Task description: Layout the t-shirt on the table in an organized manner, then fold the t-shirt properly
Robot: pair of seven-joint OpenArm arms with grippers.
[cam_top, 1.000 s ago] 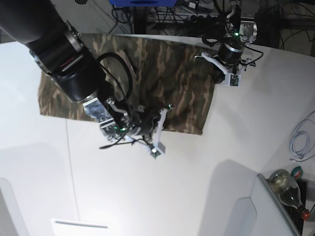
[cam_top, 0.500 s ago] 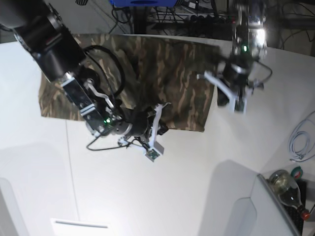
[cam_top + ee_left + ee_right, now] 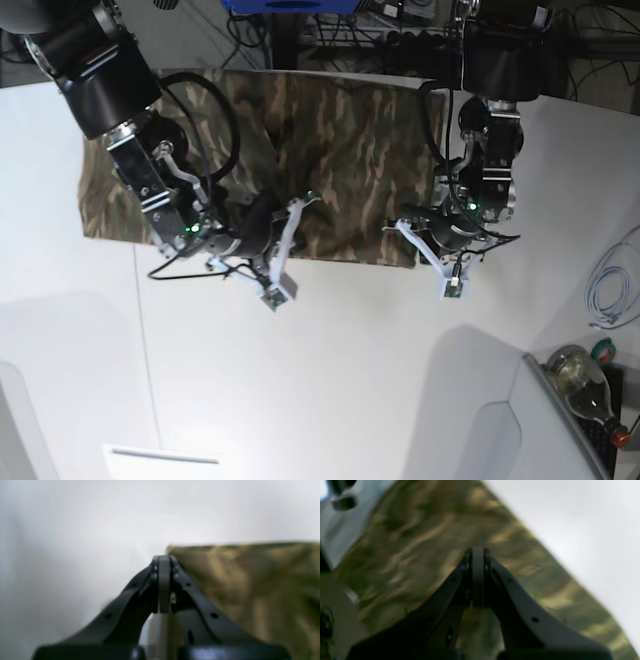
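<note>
The camouflage t-shirt (image 3: 340,150) lies spread flat at the far side of the white table (image 3: 330,380). My left gripper (image 3: 425,250) is shut beside the shirt's near right corner. In the left wrist view the closed fingertips (image 3: 163,562) sit just left of that corner of the t-shirt (image 3: 245,585), with bare table (image 3: 75,530) beyond. My right gripper (image 3: 268,248) is shut over the shirt's near hem. In the right wrist view its closed fingertips (image 3: 477,555) lie over the t-shirt (image 3: 420,537). I see no cloth pinched in either one.
A white cable (image 3: 610,285) lies at the right edge. A glass bottle (image 3: 585,385) and a grey bin wall (image 3: 520,420) stand at the lower right. A thin dark seam (image 3: 142,340) runs down the table. Cables and gear crowd the far edge (image 3: 400,30).
My left arm has swung from the shirt's far right corner down to its near right corner. My right gripper has shifted left along the near hem. The shirt stays flat.
</note>
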